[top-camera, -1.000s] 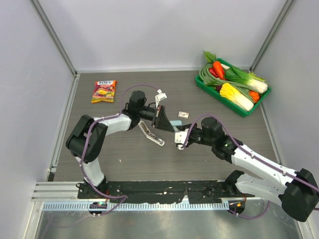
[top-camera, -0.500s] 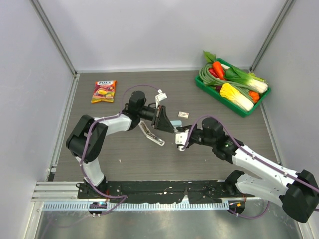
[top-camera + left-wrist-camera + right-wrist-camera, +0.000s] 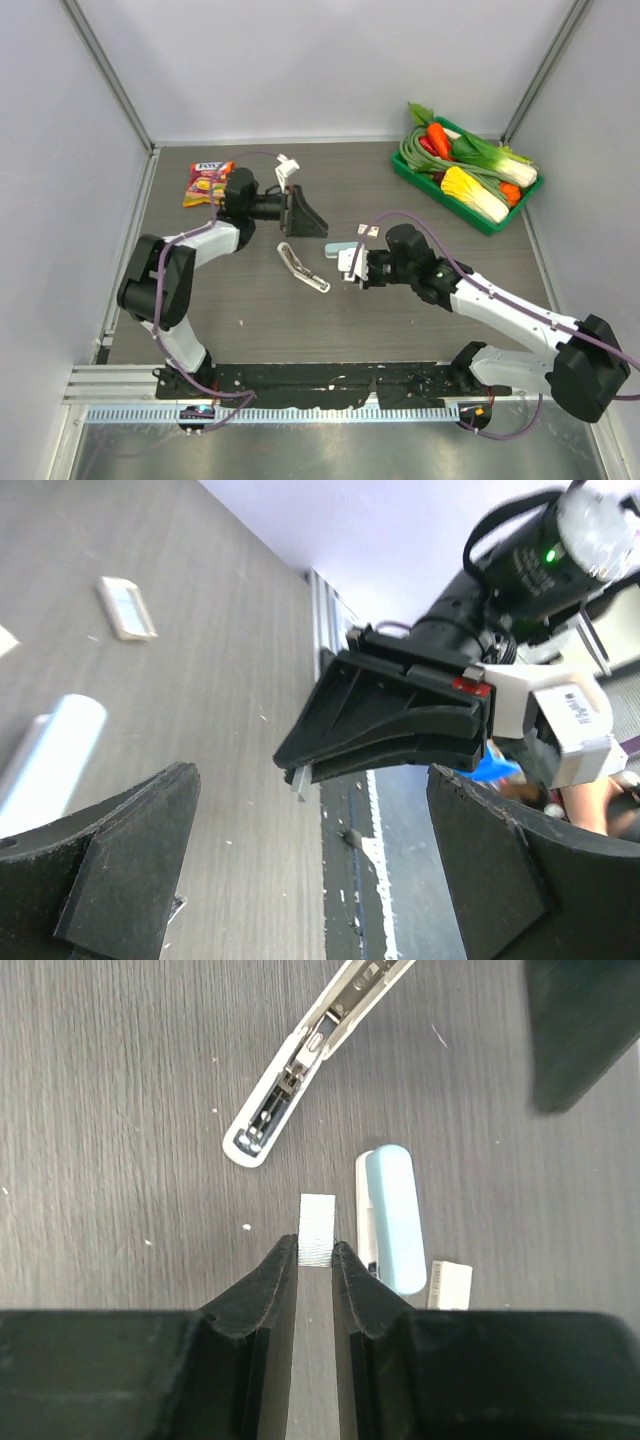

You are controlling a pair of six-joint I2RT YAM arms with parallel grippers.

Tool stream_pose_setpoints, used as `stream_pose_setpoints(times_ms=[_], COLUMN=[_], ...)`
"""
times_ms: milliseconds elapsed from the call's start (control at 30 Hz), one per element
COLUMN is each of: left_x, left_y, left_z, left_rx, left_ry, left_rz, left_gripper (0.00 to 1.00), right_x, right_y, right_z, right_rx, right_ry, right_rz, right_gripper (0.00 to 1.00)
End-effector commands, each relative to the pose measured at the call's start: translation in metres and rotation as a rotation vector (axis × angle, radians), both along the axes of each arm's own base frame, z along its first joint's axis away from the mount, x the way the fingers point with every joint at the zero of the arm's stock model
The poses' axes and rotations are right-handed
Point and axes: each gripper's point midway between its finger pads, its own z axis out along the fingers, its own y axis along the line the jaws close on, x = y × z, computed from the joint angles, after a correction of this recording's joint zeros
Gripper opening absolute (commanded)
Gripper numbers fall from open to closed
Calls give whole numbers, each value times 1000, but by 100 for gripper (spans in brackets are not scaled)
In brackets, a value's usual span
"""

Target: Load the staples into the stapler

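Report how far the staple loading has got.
Done: the white stapler lies opened. In hand: the right gripper pinches a small white strip, likely staples; the left gripper is open and empty. Left: seat the strip in the stapler and close it. The staples box sits beside the blue stapler.
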Motion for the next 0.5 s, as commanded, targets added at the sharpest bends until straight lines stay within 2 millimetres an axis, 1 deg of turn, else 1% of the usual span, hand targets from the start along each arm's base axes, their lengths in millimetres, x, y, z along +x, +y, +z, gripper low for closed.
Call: stream_pose_setpoints(times_ms=[0,33,67,100,133,167,200,233,267,300,333,367,400,433,467], left_x=[39,47,58,65,69,75,86,80,82,84,85,84,81,84,81], left_y=[43,52,70,81,90,106,119,127,138,151,160,170,178,190,195], left_z=[60,61,70,58,53,55,46,33,28,23,20,14,13,6,1], left_rx=[-65,-54,-43,21,63,111,204,268,312,375,406,437,468,539,576], left_ry=[-170,-171,-202,-202,-222,-269,-392,-351,-372,-394,-415,-398,-405,-431,-427], left_rz=[195,236,317,356,393,459,511,527,562,637,666,701,738,781,794], left_gripper=[100,100,100,100,100,100,100,100,100,100,100,100,100,100,100], right_x=[3,3,1,-1,0,1,0,3,5,6,8,8,9,10,10], right_y=[19,26,28,33,39,42,46,51,54,56,58,59,60,60,59], right_z=[20,22,20,21,26,18,16,20,12,12,15,12,10,7,3], right_rx=[83,84,81,97,115,105,122,137,126,130,146,140,136,127,114], right_ry=[163,192,233,289,320,367,429,448,482,502,523,540,545,550,556], right_rz=[-103,-107,-125,-152,-169,-190,-226,-242,-263,-284,-303,-314,-325,-346,-355], right_gripper=[14,14,14,14,14,14,14,14,14,14,14,14,14,14,14])
